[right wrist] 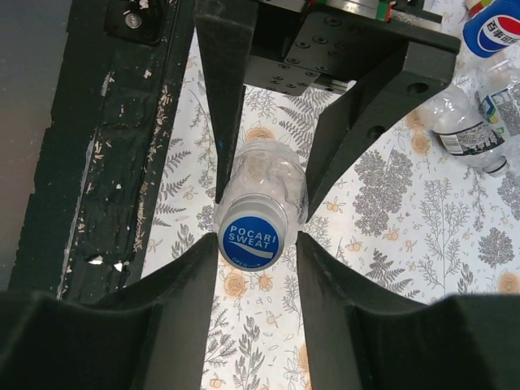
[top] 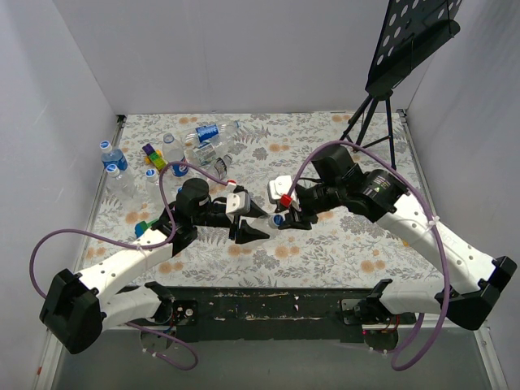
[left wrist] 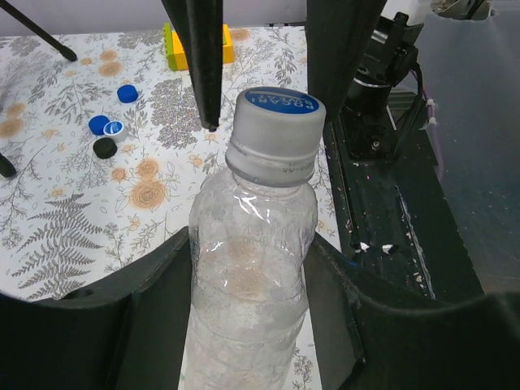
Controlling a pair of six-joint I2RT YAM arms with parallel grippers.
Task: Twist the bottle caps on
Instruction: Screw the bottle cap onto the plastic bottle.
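A small clear bottle point(left wrist: 248, 301) is tilted over the mat, cap end up, and my left gripper point(left wrist: 248, 268) is shut on its body. Its pale cap point(left wrist: 276, 122) with a blue Pocari Sweat top sits on the neck. The cap point(right wrist: 252, 236) points into my right gripper point(right wrist: 256, 244), whose fingers flank it. The left finger is at its rim, with a thin gap on the right, so this gripper is open. From above, both grippers meet at table centre, left gripper point(top: 252, 226) and right gripper point(top: 284, 213), with the cap point(top: 278, 219) between them.
Several capped bottles lie and stand at the back left point(top: 203, 142), point(top: 111, 158). Loose blue caps point(left wrist: 126, 93) and a black cap point(left wrist: 104, 148) lie on the floral mat. A yellow block point(left wrist: 199, 49), a green-and-blue toy point(top: 144, 229) and a black tripod stand point(top: 374, 122) are nearby.
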